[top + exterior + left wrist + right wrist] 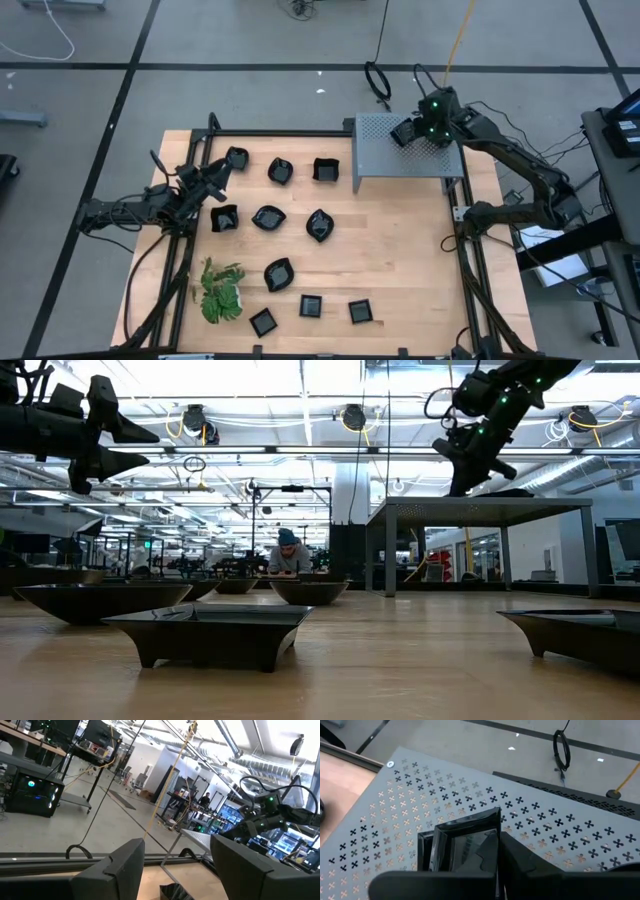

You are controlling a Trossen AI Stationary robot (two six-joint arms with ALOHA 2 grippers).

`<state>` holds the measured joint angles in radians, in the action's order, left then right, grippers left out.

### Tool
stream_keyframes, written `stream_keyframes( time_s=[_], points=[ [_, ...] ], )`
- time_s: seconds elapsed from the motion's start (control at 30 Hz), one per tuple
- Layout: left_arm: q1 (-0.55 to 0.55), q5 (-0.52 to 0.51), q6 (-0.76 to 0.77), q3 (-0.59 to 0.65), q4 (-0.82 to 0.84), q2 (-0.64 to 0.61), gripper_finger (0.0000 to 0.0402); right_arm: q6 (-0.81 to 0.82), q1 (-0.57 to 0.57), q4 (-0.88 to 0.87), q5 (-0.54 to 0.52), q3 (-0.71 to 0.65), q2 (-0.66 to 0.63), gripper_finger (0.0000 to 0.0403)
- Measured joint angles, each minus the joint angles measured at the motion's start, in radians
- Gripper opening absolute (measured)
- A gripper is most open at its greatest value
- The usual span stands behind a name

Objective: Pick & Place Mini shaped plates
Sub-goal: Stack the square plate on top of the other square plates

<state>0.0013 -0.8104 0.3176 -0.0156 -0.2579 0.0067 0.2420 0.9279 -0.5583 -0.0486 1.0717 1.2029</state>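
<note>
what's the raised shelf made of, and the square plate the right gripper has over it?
Raised shelf: looks like grey-painted sheet metal, matte, punched through with small cross-shaped holes. Square plate, pinched in the right gripper: glossy black, reflective inside; glazed ceramic or hard plastic, can't tell which.

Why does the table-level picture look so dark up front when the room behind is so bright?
Low view: ceiling lights backlight the small black dishes, leaving silhouettes, with glare on the wooden tabletop. High view: lighting is even, shadows soft.

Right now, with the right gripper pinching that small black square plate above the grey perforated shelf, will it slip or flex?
Probably stiff: the small black square plate keeps crisp walls. Its glossy surface may slip, since the right gripper pinches just one wall.
</note>
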Motion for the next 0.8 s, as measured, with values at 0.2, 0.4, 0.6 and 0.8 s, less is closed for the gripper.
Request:
stream_keyframes(
  time_s=[0.2,0.4,0.6,0.8],
  points=[
    [0.000,0.000,0.000,0.000,0.000,0.000,0.0230,0.000,0.000,0.000,0.001,0.000,0.000,0.0004],
    [0.000,0.000,0.000,0.000,0.000,0.000,0.0230,0.000,0.000,0.008,0.053,0.000,0.000,0.0004],
    [0.000,0.000,0.000,0.000,0.000,0.000,0.0230,-0.025,-0.001,0.008,0.053,0.000,0.000,0.0004],
    [0.000,0.000,0.000,0.000,0.000,0.000,0.0230,-0.047,-0.001,0.008,0.052,0.000,0.000,0.0016]
  ],
)
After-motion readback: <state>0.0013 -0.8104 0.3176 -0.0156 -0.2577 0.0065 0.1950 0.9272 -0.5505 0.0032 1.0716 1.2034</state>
